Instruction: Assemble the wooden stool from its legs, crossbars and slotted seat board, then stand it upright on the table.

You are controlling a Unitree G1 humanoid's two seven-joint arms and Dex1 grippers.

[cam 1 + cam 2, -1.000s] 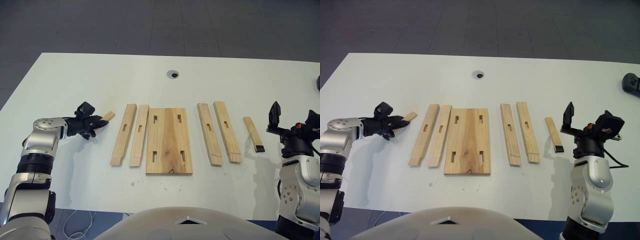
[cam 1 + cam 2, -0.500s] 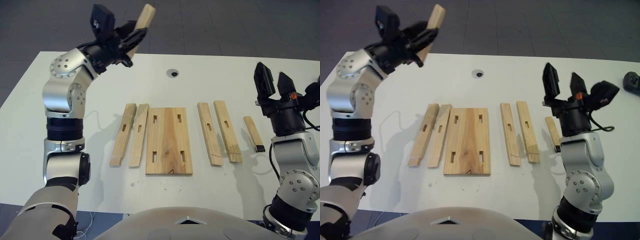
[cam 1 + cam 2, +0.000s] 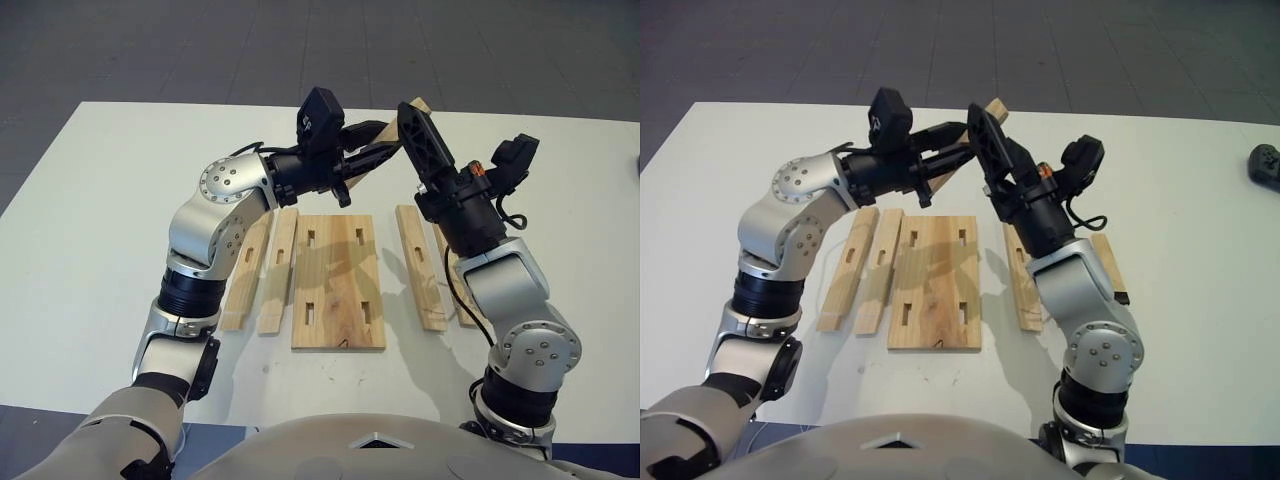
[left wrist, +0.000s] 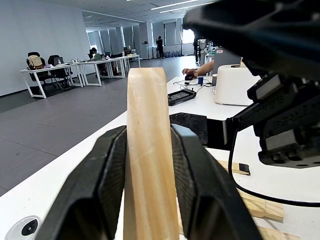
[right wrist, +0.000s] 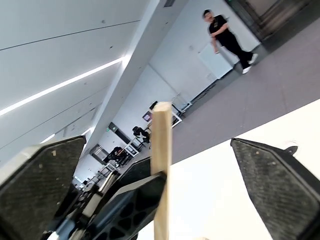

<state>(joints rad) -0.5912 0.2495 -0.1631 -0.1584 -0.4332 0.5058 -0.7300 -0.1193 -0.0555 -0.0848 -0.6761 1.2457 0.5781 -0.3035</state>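
Observation:
My left gripper [image 3: 362,157] is shut on a short wooden crossbar [image 3: 392,131] and holds it in the air above the far end of the slotted seat board [image 3: 338,282]. The bar's free end [image 3: 995,108] points up and away. My right gripper [image 3: 417,120] is open, its long black fingers [image 3: 425,150] standing on either side of that free end; in the right wrist view the crossbar [image 5: 161,160] rises between them without touching. Two legs [image 3: 262,268] lie left of the board and two legs [image 3: 418,268] lie right of it. A second crossbar [image 3: 1110,268] lies beyond, partly behind my right arm.
The white table [image 3: 110,200] has bare room to the left and along the front edge. A black device [image 3: 1265,165] sits at the far right edge. A round cable hole [image 4: 22,227] is in the tabletop behind the parts.
My left arm swung the crossbar from high at the left to the middle over the seat board. My right arm came in from the right, its open fingers now around the bar's end.

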